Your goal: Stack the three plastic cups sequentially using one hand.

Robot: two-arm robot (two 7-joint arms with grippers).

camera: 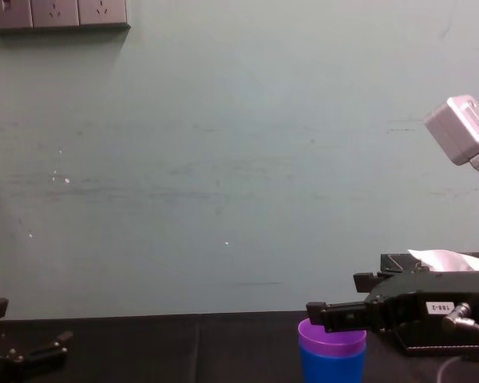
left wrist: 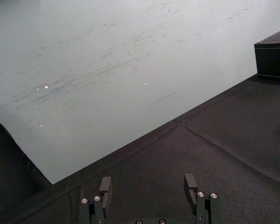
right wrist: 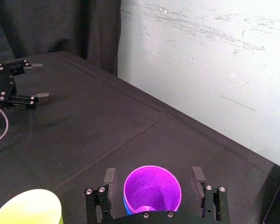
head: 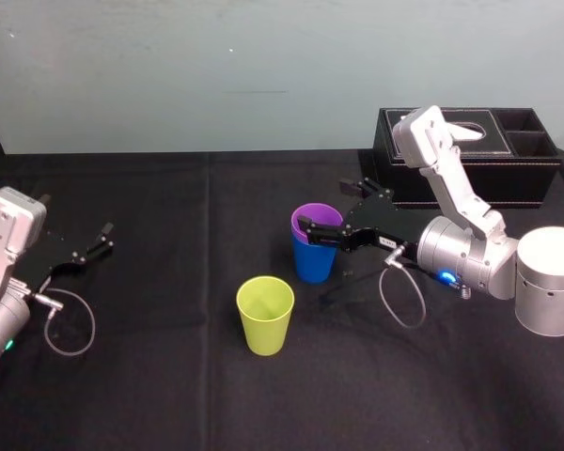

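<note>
A purple cup [head: 317,218] sits nested inside a blue cup [head: 314,261] at the table's middle. My right gripper [head: 321,207] is open at the purple rim, one finger on each side. The right wrist view shows the purple cup [right wrist: 151,186] with a gap to each of the fingers [right wrist: 109,176]. The chest view has the purple cup [camera: 331,339] in the blue one [camera: 331,367], and the right gripper [camera: 333,297] level with the rim. A yellow-green cup [head: 265,315] stands alone, upright, nearer to me and to the left. My left gripper [head: 106,238] rests open at the far left.
A black tissue box [head: 470,155] stands at the back right, behind the right arm. A black cloth [head: 169,395] covers the table, with free room between the cups and the left gripper [left wrist: 148,186]. A pale wall [camera: 223,159] rises behind the table.
</note>
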